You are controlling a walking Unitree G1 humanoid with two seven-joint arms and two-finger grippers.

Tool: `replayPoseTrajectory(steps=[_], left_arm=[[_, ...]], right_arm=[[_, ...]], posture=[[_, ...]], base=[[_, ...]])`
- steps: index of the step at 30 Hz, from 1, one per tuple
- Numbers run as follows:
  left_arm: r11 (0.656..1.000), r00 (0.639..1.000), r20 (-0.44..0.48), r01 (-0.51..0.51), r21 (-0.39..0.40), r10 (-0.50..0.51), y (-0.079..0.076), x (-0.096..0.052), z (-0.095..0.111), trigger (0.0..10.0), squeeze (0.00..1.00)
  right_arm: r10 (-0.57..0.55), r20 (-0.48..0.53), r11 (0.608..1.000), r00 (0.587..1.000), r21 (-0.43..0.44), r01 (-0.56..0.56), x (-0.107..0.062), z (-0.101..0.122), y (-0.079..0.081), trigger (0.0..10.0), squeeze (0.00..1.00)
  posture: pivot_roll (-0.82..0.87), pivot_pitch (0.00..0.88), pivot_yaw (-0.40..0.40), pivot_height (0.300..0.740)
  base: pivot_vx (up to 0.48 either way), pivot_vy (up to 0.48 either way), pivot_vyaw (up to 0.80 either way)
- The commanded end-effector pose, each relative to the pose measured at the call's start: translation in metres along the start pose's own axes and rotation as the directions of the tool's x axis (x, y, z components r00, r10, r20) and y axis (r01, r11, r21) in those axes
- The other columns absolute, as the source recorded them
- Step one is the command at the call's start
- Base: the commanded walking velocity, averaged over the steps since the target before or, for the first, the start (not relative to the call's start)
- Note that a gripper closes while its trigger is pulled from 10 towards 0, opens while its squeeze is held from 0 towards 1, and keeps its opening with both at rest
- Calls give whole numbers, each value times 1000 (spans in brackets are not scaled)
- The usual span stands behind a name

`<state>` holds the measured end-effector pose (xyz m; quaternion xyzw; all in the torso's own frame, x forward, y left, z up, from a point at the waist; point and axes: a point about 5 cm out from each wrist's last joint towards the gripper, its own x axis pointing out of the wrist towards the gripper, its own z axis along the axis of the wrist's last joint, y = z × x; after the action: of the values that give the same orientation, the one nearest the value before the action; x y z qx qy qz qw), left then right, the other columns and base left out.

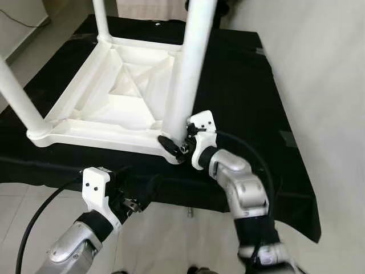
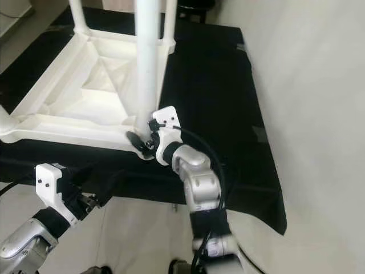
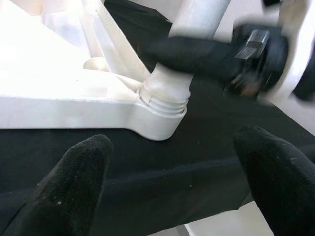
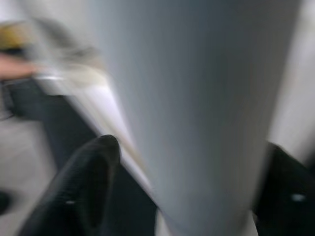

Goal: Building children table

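Two tools work at one corner of the upturned white plastic children's table (image 1: 114, 108), which lies top-down on the black-draped surface (image 1: 251, 97) across the upper left and centre of the frame. Its near white round leg (image 1: 185, 74) stands up from the corner socket at centre, and the right tool (image 1: 175, 144) is clamped around its base. Lower left, the left tool (image 1: 140, 200) hovers above the surface's near edge, fingers (image 3: 74, 187) apart, holding nothing.
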<state>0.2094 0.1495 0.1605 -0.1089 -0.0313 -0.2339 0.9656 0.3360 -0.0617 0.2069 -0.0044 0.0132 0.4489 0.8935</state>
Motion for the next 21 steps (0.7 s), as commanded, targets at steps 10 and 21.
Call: replayPoseTrajectory(steps=[10, 21], left_arm=[[1000, 1000, -14, 7, -9, -7, -7, -5, -4, 10000, 0], [1000, 1000, -24, 8, -15, -8, -12, -10, -4, 10000, 0]], right_arm=[[435, -24, 886, 900, -167, -433, 16, 27, -8, 10000, 0], [582, -100, 792, 807, -155, -590, 30, 22, -4, 0, 0]], posture=[[64, 205, -105, 740], [88, 216, -95, 740]], base=[[0, 0, 0], [0, 0, 0]])
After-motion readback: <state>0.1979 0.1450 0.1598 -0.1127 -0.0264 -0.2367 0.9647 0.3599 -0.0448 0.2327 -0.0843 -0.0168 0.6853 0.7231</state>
